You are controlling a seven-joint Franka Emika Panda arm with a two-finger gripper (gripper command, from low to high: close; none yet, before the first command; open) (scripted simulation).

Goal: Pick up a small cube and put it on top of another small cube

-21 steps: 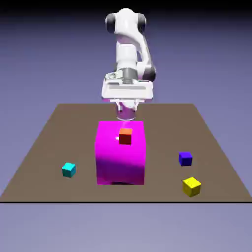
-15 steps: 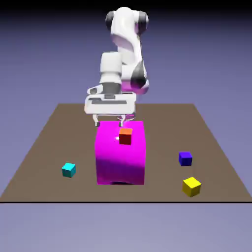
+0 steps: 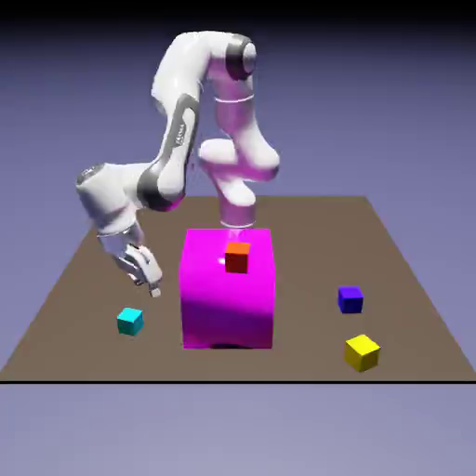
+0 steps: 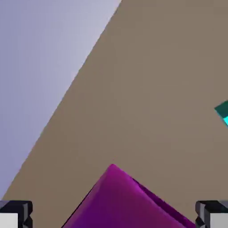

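The small plain cyan cube (image 3: pixel 130 322) sits on the brown worktop (image 3: pixel 307 279) toward the exterior view's left, with the released two-finger tool (image 3: pixel 154 292) tilted above it, its fingertips apart and nothing between them. Next to the right, the large glossy magenta block (image 3: pixel 228 297) with a small red-orange cube (image 3: pixel 237 258) stands between the cyan cube and both the small blue cube (image 3: pixel 350 300) and the small yellow cube (image 3: pixel 362 353).

You are looking at four small cubes (image 3: pixel 130 322), one big magenta block (image 3: pixel 228 290), one robot arm (image 3: pixel 177 139) and one table (image 3: pixel 307 344).
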